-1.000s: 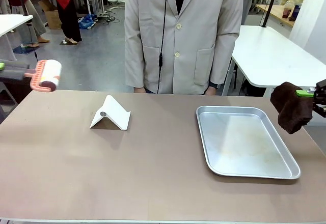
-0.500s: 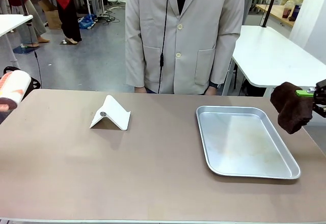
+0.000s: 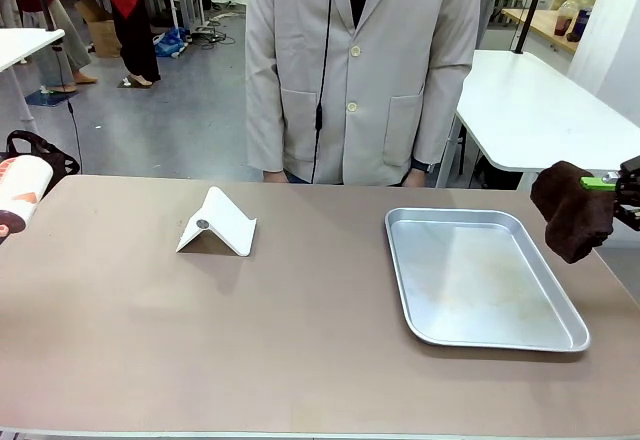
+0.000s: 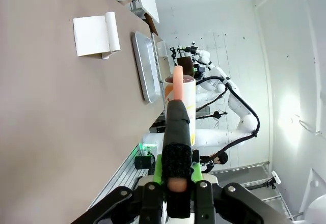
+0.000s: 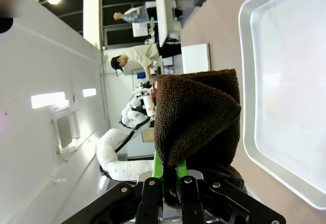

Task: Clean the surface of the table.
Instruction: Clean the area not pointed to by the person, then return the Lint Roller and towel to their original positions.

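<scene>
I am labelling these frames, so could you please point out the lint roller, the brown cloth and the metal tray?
lint roller (image 3: 20,192), front view, on its white roll.
brown cloth (image 3: 572,218), front view, middle of the hanging fold.
metal tray (image 3: 485,342), front view, on its near rim.

Front view across the table toward the person; both rolled wrist views sharing the tray.

Grey floor, white-topped tables, cardboard box

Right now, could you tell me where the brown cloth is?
The brown cloth hangs in the right gripper at the table's right edge, beside the metal tray.
</scene>
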